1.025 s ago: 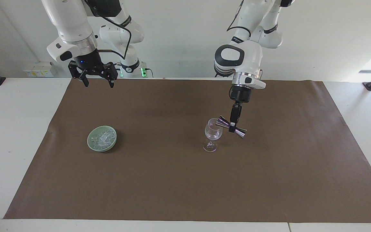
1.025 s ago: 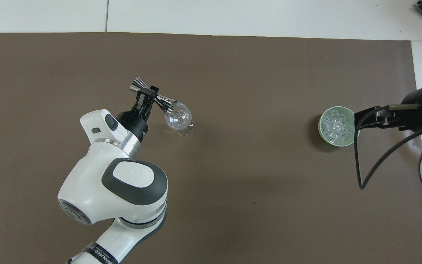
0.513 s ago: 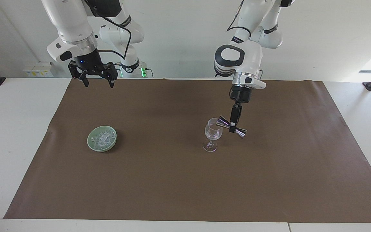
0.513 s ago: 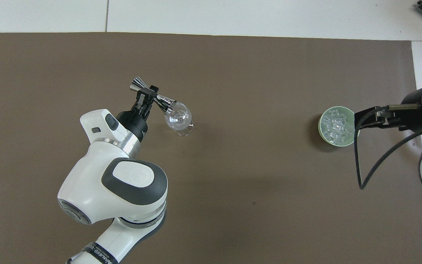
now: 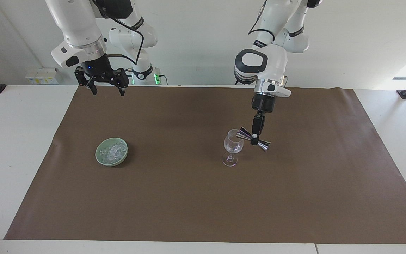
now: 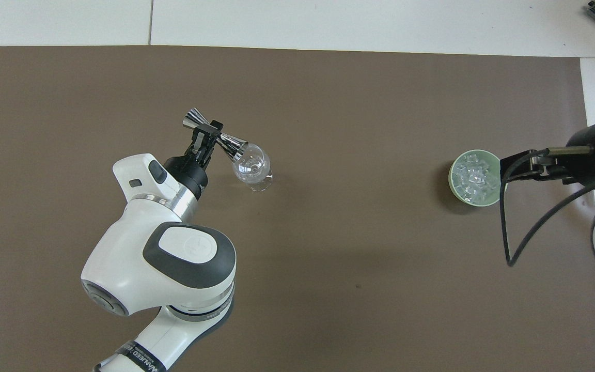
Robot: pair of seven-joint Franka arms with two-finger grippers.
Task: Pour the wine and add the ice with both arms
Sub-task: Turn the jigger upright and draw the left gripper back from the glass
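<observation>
A white counter (image 5: pixel 19 148) carries a wide brown mat (image 5: pixel 196 197) that covers most of it. On the mat stand a pale green bowl (image 5: pixel 99 157) of ice (image 5: pixel 112 151), toward the right arm's end, and a clear wine glass (image 5: pixel 232 150), well apart from it.

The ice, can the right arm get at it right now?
Probably yes: the right gripper is open, holds nothing, and nothing lies over the ice in its bowl.
</observation>
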